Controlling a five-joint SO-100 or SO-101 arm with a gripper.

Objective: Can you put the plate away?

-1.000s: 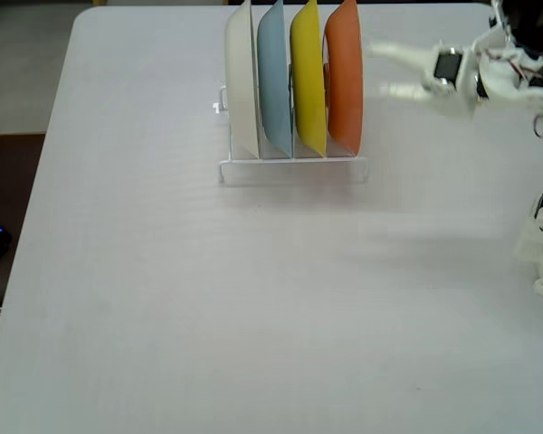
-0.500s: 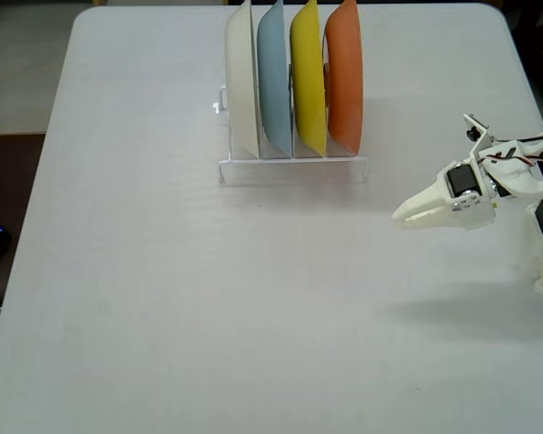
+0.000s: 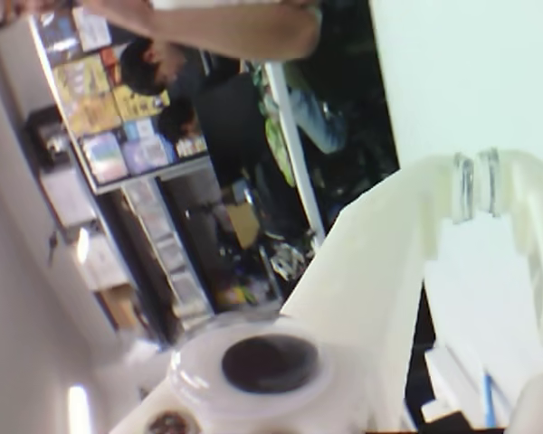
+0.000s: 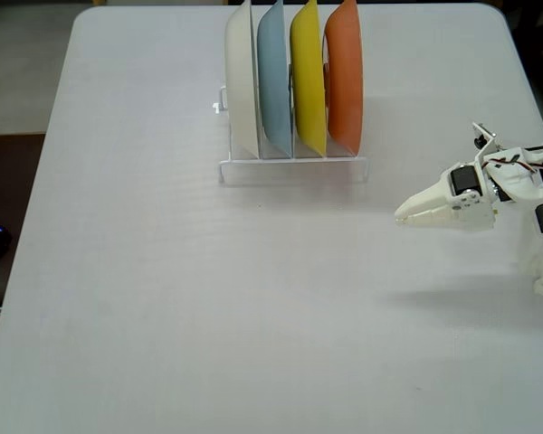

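Plate (image 4: 344, 77) stands upright in the rightmost slot of the clear rack (image 4: 294, 167), just beside the yellow plate (image 4: 308, 77); the light blue plate (image 4: 273, 77) and a white plate (image 4: 242, 81) stand further left in the fixed view; I judge the task done. My gripper (image 4: 403, 215) hovers above the table (image 4: 163, 298), well apart from the rack, jaws closed on nothing. Risk I see: a swing of the arm toward the rack can knock the orange plate out. Open room lies in front and left; the right table edge is near the arm base; the wrist view shows mostly the room.

White printed arm (image 4: 489, 185), exposed wires
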